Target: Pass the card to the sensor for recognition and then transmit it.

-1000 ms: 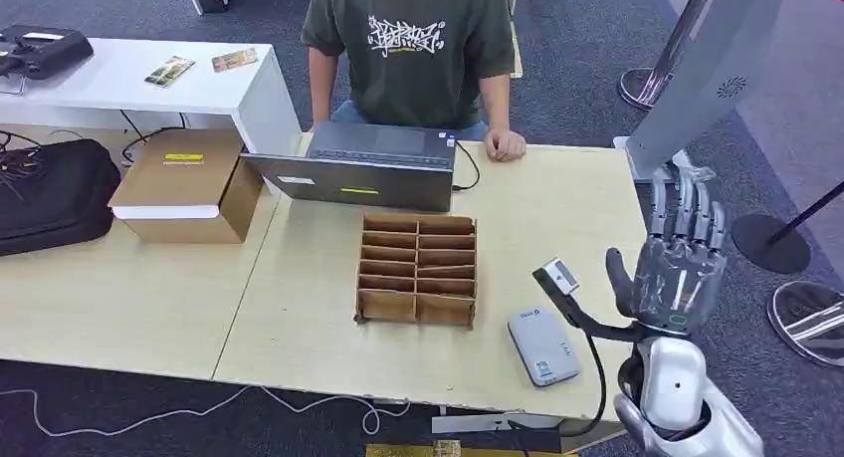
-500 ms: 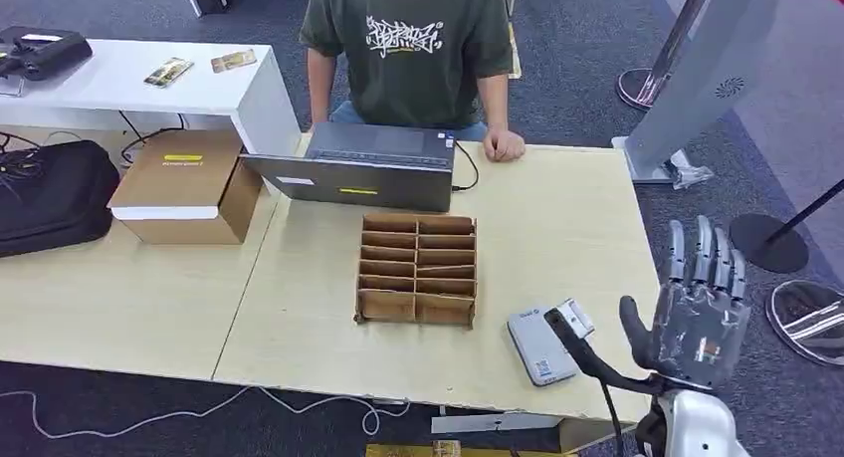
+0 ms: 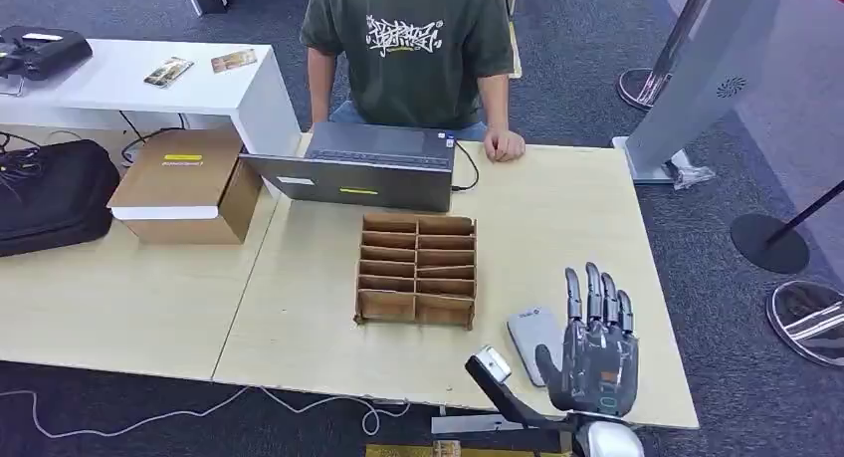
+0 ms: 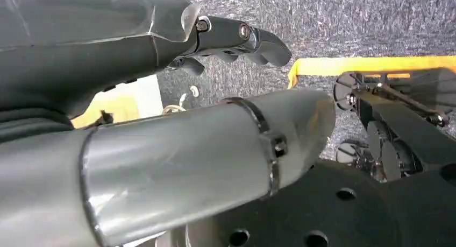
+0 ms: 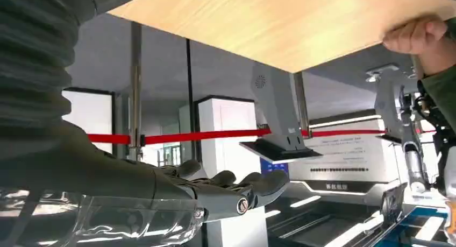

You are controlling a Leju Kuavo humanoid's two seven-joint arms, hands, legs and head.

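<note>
Grey carpeted hall; a pale wooden table [image 3: 557,208] carries a laptop [image 3: 363,168], a slotted cardboard organizer [image 3: 418,268] presumably for sorting cards, and a grey sensor [image 3: 529,330] near the front edge. Right hand [image 3: 595,352] hovers over the sensor, fingers straight and spread, holding nothing; left hand [image 4: 161,42] hangs low, fingers stretched out, empty. Cards lie on the white desk; sensor label too small to read.
</note>
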